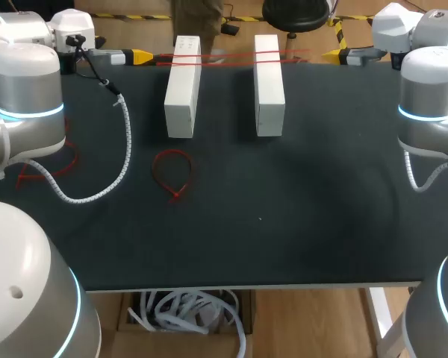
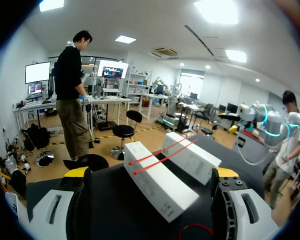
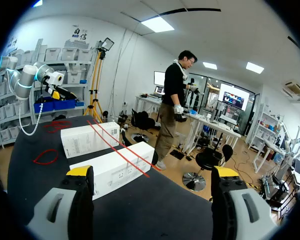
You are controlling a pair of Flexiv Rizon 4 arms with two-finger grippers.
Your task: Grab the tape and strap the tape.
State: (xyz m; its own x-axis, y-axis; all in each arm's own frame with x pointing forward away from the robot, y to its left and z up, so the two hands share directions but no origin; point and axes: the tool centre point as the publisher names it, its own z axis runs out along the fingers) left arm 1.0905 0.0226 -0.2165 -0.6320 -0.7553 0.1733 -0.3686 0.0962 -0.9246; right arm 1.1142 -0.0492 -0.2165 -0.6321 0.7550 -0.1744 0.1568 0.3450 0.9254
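Two white boxes (image 1: 182,88) (image 1: 269,86) lie side by side at the back of the black table (image 1: 284,224). Two thin red tape straps (image 1: 231,57) run across their far ends. A looped red strap (image 1: 172,171) lies in front of the left box. My left gripper (image 1: 138,56) hovers at the back left edge, open and empty, pointing toward the boxes (image 2: 157,182). At the back right edge my right gripper (image 1: 334,54) is also open and empty, facing the boxes (image 3: 112,170) and the straps (image 3: 117,147).
More red straps (image 1: 48,168) lie at the table's left side under my left arm. A white spiral-wrapped cable (image 1: 123,142) hangs from the left arm over the table. The looped strap (image 3: 45,156) lies left of the boxes in the right wrist view.
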